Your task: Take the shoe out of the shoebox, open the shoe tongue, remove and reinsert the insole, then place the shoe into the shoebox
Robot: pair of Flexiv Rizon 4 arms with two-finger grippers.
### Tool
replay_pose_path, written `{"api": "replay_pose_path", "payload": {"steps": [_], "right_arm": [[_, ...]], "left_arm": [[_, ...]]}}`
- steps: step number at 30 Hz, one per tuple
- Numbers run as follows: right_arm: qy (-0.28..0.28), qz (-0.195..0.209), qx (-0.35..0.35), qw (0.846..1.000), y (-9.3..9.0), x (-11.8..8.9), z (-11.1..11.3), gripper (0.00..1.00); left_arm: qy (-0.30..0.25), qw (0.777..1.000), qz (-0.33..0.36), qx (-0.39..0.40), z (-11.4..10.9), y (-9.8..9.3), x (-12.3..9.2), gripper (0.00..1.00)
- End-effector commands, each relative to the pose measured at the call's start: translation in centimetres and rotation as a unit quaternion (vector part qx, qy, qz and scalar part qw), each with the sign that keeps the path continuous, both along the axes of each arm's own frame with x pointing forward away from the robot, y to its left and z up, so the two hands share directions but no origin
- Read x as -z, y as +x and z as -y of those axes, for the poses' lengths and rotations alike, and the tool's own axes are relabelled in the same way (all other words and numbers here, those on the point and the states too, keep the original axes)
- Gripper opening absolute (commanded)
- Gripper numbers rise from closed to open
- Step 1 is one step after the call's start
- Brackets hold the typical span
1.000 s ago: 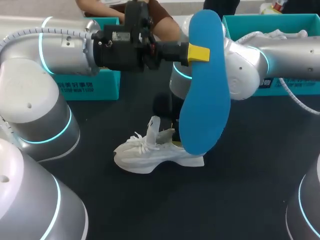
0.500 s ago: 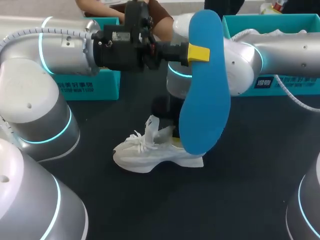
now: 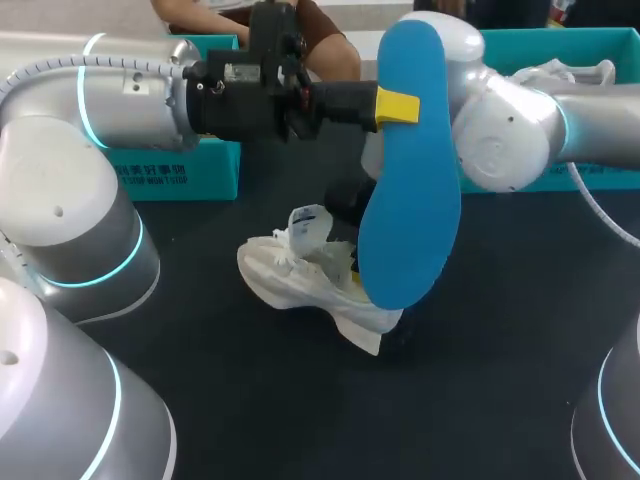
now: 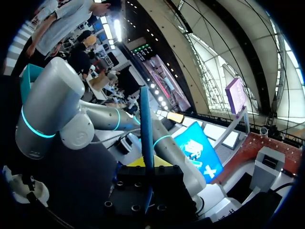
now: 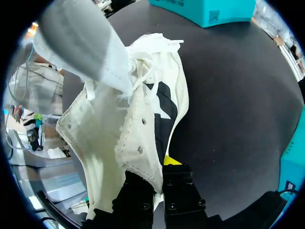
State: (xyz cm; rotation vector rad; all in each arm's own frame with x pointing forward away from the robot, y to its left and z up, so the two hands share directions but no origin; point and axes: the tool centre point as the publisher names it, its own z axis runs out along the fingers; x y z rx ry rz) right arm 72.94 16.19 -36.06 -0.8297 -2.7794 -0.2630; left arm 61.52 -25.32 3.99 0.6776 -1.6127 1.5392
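Blue insole [image 3: 410, 180] upright in clenched left fingers [image 3: 398, 107]; white shoe [image 3: 310, 275] tilted on table [image 3: 500, 330], collar pinched by right fingers [image 5: 172, 161].

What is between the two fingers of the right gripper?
The side wall of the shoe is there, clamped between the fingers of the right gripper, one inside and one outside. The right wrist view shows this.
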Motion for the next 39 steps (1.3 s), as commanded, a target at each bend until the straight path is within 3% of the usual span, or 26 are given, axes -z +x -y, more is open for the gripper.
{"api": "replay_pose_path", "payload": {"steps": [1, 12, 13, 16, 23, 39], "right_arm": [[0.071, 0.050, 0.191, 0.978, -1.0, -0.1, 0.7, 0.00], [0.071, 0.050, 0.191, 0.978, -1.0, -0.1, 0.7, 0.00], [0.067, 0.058, 0.245, 0.965, -0.9, -0.2, 1.0, 0.00], [0.071, 0.065, 0.311, 0.946, -0.9, -0.4, 1.2, 0.00], [0.068, 0.082, 0.368, 0.924, -1.1, -0.6, -0.2, 0.00], [0.070, 0.047, 0.379, 0.922, -2.3, 2.4, -2.1, 0.00]], "left_arm": [[0.001, 1.000, 0.000, -0.001, -0.1, -0.1, 0.1, 0.00], [0.001, 1.000, 0.000, -0.001, -0.1, -0.1, 0.1, 0.00], [0.001, 1.000, 0.000, -0.001, -0.1, -0.1, 0.1, 0.00], [0.001, 1.000, 0.000, -0.001, -0.1, -0.1, 0.1, 0.00], [0.001, 1.000, 0.000, -0.001, -0.1, -0.1, 0.1, 0.00], [0.001, 1.000, 0.000, -0.001, -0.1, -0.1, 0.1, 0.00]]}}
